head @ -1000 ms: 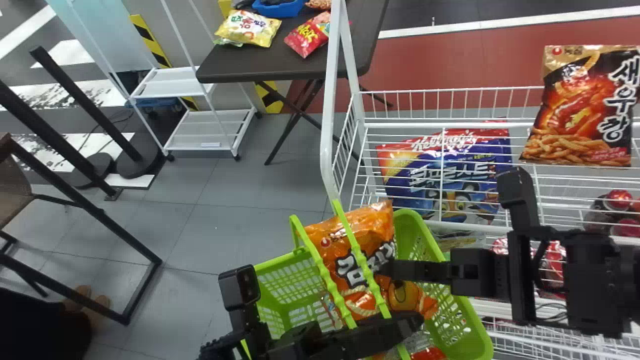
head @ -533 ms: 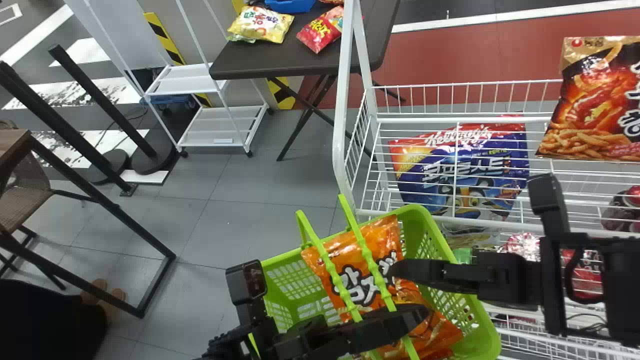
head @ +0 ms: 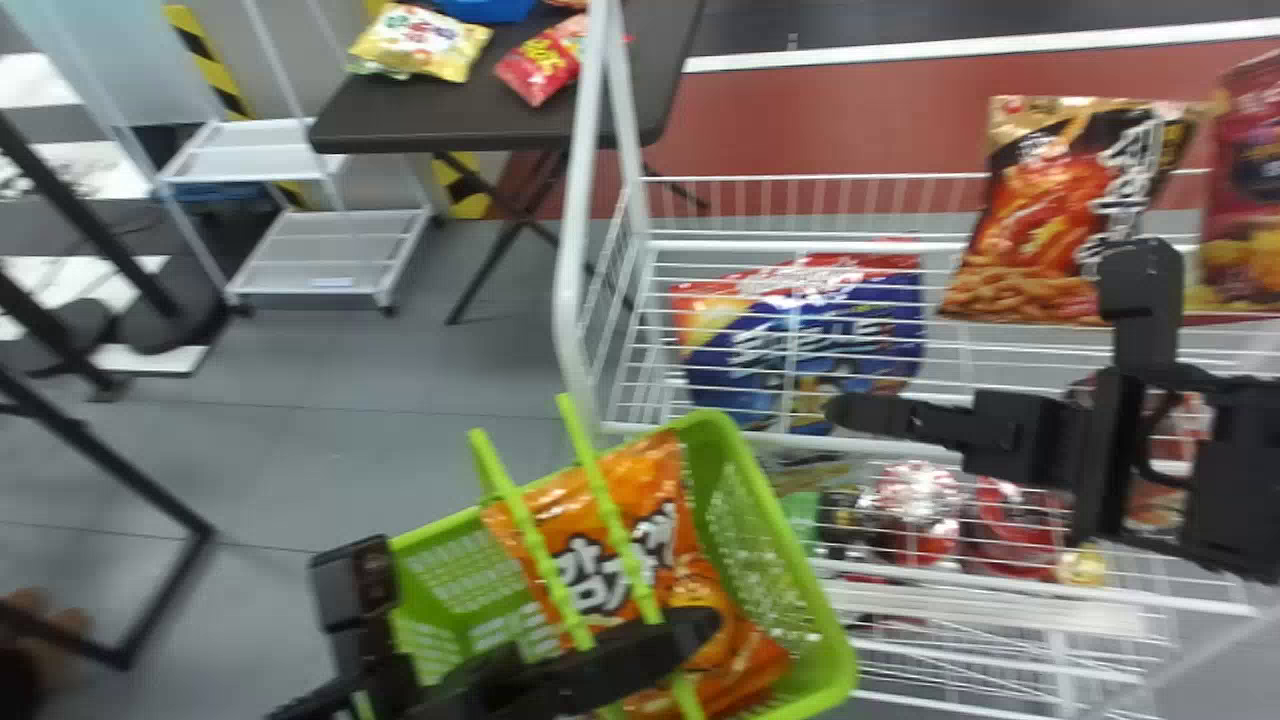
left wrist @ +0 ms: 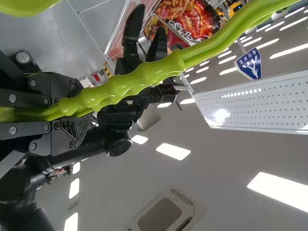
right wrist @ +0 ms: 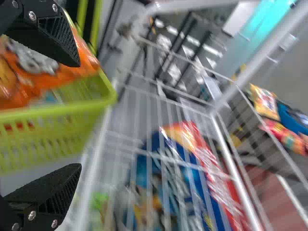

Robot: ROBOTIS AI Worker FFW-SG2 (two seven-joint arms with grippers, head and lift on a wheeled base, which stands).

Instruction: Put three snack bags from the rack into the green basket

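In the head view my left gripper (head: 700, 632) holds the handles (head: 615, 520) of the green basket (head: 835, 640). The left wrist view has the left gripper (left wrist: 72, 111) closed around the green handle (left wrist: 139, 79). A large orange snack bag (head: 655, 565) lies tilted inside the basket under the handles. My right gripper (head: 850, 412) hovers right of the basket, in front of the rack's blue bag (head: 800, 345). Seen from its wrist, the right gripper (right wrist: 72, 120) has its fingers wide apart with nothing between them. A black-and-orange snack bag (head: 1050, 215) stands upright on the rack.
The white wire rack (head: 790, 440) borders the basket on the right, its tall post (head: 572, 250) behind it. A purple-red bag (head: 1240, 190) stands at far right; red packages (head: 1015, 525) lie lower. Behind is a dark table (head: 480, 120) with snacks.
The head view has swung right. My right gripper has drawn away from the orange bag, up and right toward the rack. The orange bag sits lower in the basket than a second ago.
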